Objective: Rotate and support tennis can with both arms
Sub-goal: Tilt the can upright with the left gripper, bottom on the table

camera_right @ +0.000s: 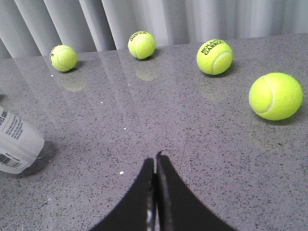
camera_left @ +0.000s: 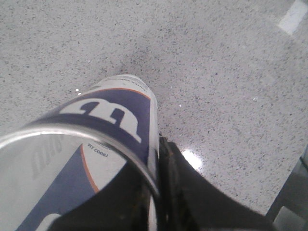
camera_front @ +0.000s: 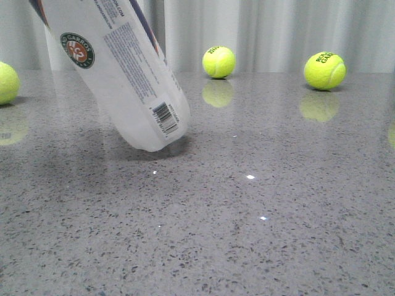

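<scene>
The can point(camera_front: 117, 68) is held tilted, base on the table point(camera_front: 278, 203), by the left claw point(camera_left: 159, 192). The right claw point(camera_right: 155, 166) is closed, empty, apart from it.

A staged test bench rather than a lived-in room: a polished grey speckled stone-look tabletop point(camera_front: 278, 234) reflects overhead light, backed by a plain wall of pale pleated curtains point(camera_front: 271, 31) that closes off the surroundings. Yellow-green tennis balls point(camera_right: 214, 57) sit spaced along the far edge like set props, and a tennis can point(camera_front: 120, 68) leans tilted on the surface.
</scene>
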`<control>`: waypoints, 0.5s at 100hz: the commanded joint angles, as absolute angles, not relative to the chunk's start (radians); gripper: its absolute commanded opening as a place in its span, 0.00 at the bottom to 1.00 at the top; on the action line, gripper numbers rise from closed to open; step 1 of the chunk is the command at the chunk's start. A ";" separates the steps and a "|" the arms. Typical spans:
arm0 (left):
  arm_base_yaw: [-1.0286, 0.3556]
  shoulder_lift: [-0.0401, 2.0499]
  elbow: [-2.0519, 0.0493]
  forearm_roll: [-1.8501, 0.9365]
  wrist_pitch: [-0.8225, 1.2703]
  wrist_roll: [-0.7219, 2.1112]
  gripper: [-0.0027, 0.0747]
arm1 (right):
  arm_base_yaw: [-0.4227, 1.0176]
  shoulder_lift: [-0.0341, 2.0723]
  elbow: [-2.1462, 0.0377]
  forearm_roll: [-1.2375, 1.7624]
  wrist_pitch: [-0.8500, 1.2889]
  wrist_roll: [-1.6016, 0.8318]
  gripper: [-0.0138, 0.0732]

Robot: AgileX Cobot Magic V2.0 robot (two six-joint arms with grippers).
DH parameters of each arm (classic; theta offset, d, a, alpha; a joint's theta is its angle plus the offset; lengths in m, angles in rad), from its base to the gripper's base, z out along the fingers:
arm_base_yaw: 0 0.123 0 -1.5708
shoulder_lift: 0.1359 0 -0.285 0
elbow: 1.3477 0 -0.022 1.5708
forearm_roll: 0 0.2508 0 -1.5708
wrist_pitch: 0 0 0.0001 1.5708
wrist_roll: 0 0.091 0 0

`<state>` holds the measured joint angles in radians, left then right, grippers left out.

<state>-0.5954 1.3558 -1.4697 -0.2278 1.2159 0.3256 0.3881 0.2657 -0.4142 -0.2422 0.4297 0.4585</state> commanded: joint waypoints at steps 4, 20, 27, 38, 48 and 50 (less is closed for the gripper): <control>-0.625 1.324 -1.516 -0.194 1.186 0.279 0.01 | 0.382 0.274 -0.439 -0.261 0.349 0.455 0.08; -0.625 1.329 -1.516 -0.200 1.196 0.279 0.01 | 0.382 0.274 -0.439 -0.260 0.349 0.455 0.08; -0.625 1.337 -1.516 -0.200 1.196 0.279 0.01 | 0.382 0.274 -0.439 -0.260 0.349 0.455 0.08; -0.625 1.352 -1.520 -0.200 1.198 0.279 0.04 | 0.382 0.274 -0.439 -0.260 0.349 0.455 0.08; -0.625 1.358 -1.523 -0.201 1.198 0.279 0.16 | 0.382 0.274 -0.439 -0.260 0.349 0.455 0.08; -0.625 1.358 -1.523 -0.204 1.195 0.279 0.19 | 0.382 0.274 -0.439 -0.260 0.349 0.455 0.08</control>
<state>-0.6166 1.3784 -1.4889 -0.1814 1.2291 0.2925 0.3881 0.2657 -0.4142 -0.2422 0.4297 0.4585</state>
